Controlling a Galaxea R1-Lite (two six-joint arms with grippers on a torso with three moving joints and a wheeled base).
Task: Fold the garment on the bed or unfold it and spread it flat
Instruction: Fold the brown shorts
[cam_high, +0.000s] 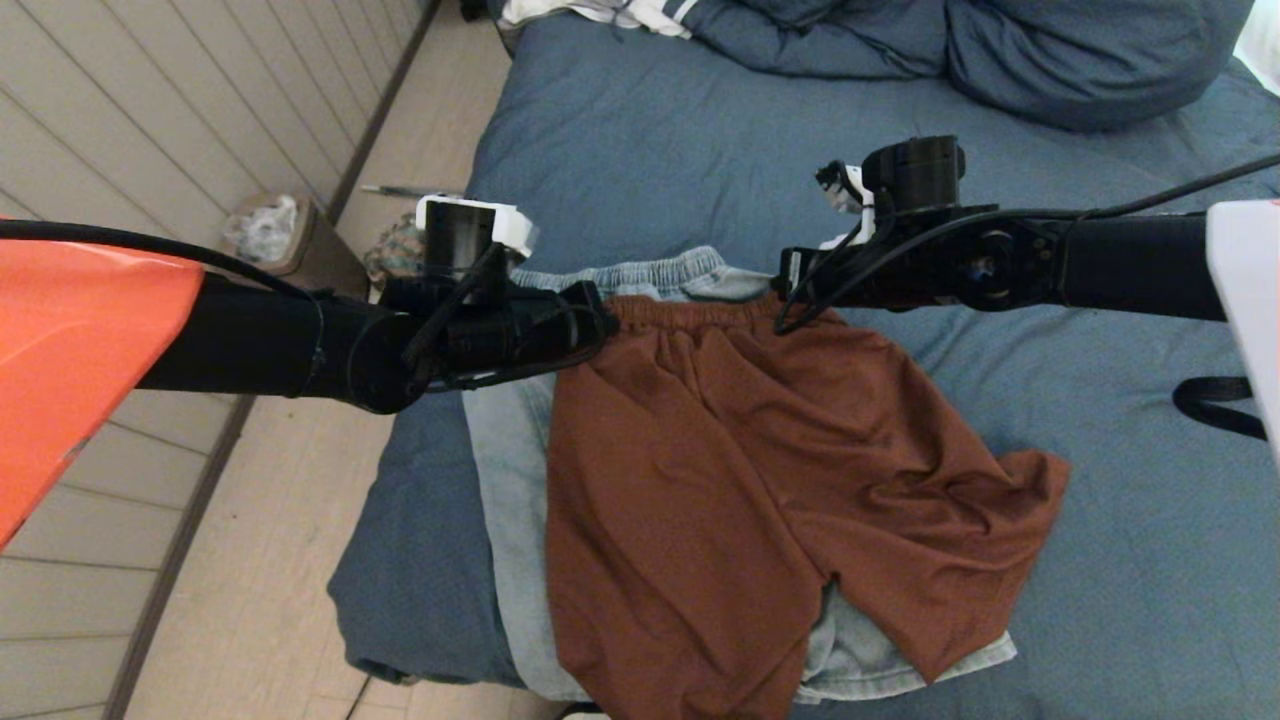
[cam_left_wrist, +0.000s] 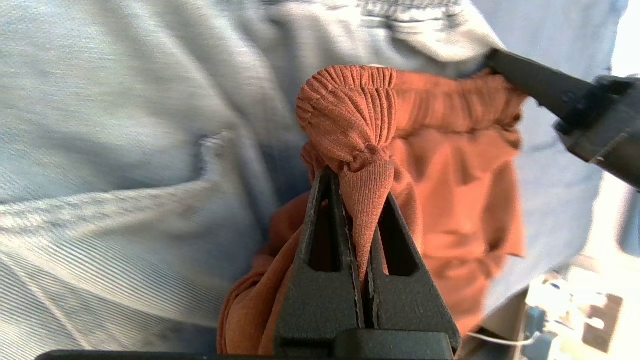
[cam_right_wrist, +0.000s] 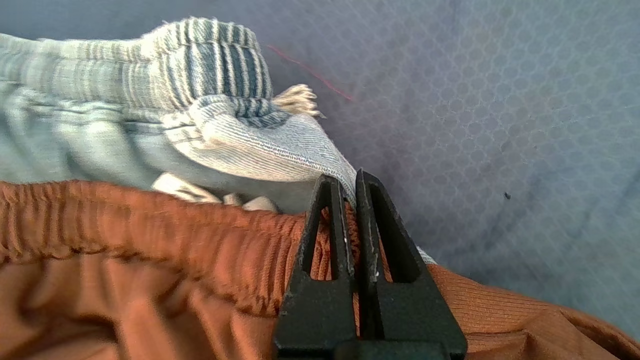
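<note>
Nearest the robot, the legs of the rust-brown shorts (cam_high: 720, 480) are seen draped loose and rumpled over a pair of pale denim shorts (cam_high: 510, 470), whose hem peeks out at the near edge. Both garments are carried by the bed (cam_high: 1100, 560), which fills most of the head view.

Further up, the brown waistband is gripped at both ends. The left gripper (cam_left_wrist: 360, 200) is pressed together on a bunched corner of the elastic band, fabric pinched between its jaws. The right gripper (cam_right_wrist: 349, 195) is likewise clamped on the opposite end of the band, with the denim waistband lying just beyond it.

So the grasp is judged done; the fold itself is not yet made, and the legs are not smoothed. A lift and a carry-over of the waistband are probably what is left.

Farthest off, bunched blue bedding (cam_high: 1000, 50) is heaped at the head of the bed.
</note>
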